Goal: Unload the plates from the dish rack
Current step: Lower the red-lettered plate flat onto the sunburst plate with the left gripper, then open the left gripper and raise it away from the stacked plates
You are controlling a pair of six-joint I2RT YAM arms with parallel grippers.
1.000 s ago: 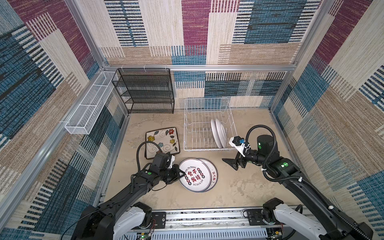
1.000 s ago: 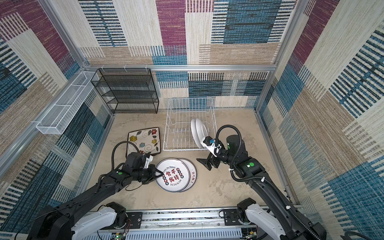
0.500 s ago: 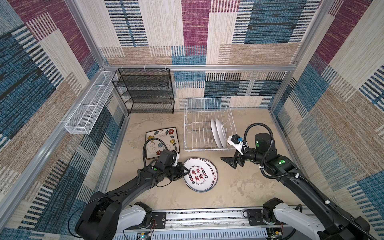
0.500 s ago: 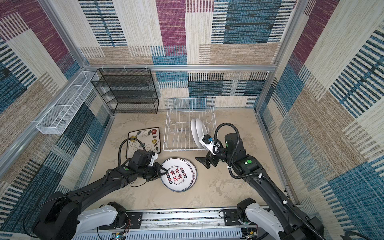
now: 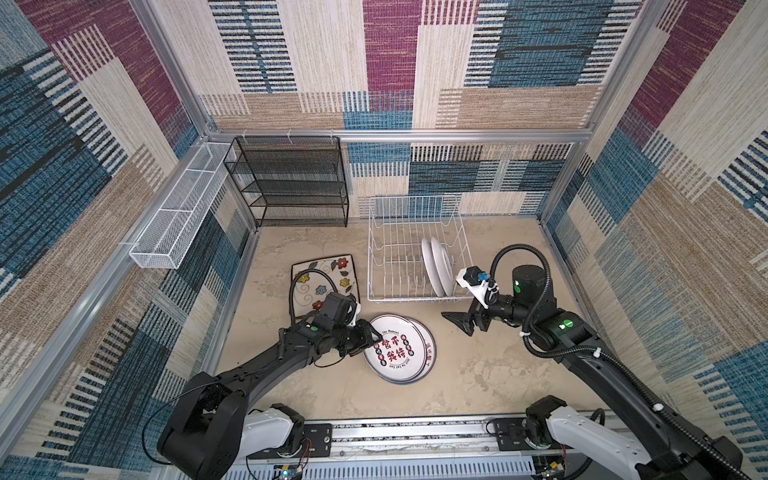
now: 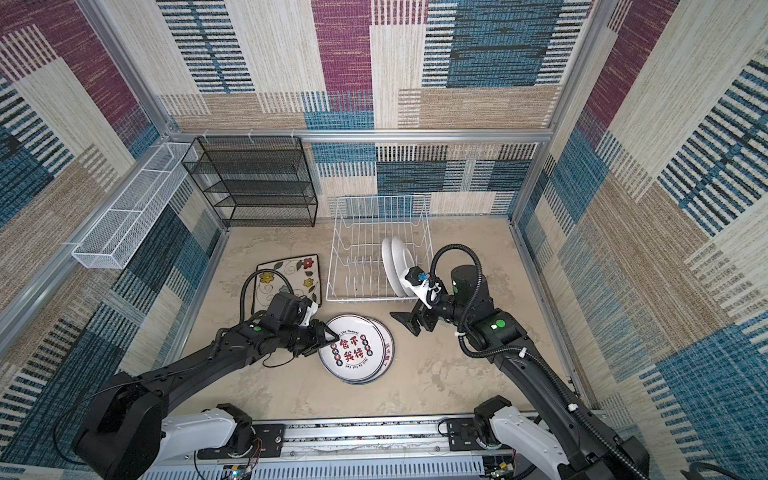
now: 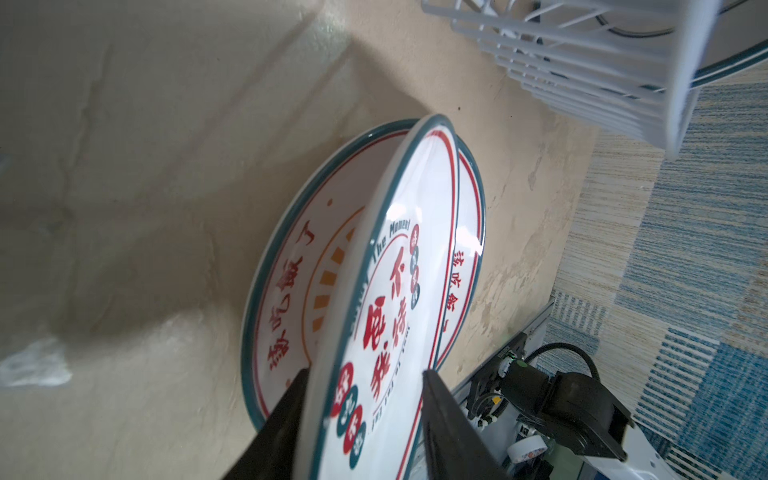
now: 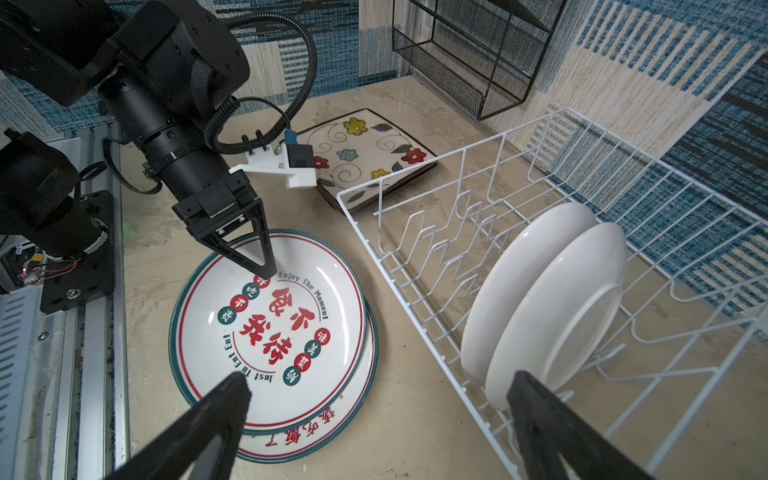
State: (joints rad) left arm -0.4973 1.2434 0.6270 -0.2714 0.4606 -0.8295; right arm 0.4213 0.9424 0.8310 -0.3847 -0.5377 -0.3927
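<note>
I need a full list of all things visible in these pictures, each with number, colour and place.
dish rack: one, white wire, back right of the table.
round plates in the rack: two, white backs, standing on edge at its right end.
printed round plates: two, white with dark rims and red print, stacked flat before the rack.
square plate: one seen, cream with flowers, left of the rack.
shelf unit: one, black mesh, at the back wall.
basket: one, white mesh, on the left wall.
table: one, beige.
left gripper: black, fingers open astride the top printed plate's rim.
right gripper: black, fingers open, empty, by the rack's front right corner.
</note>
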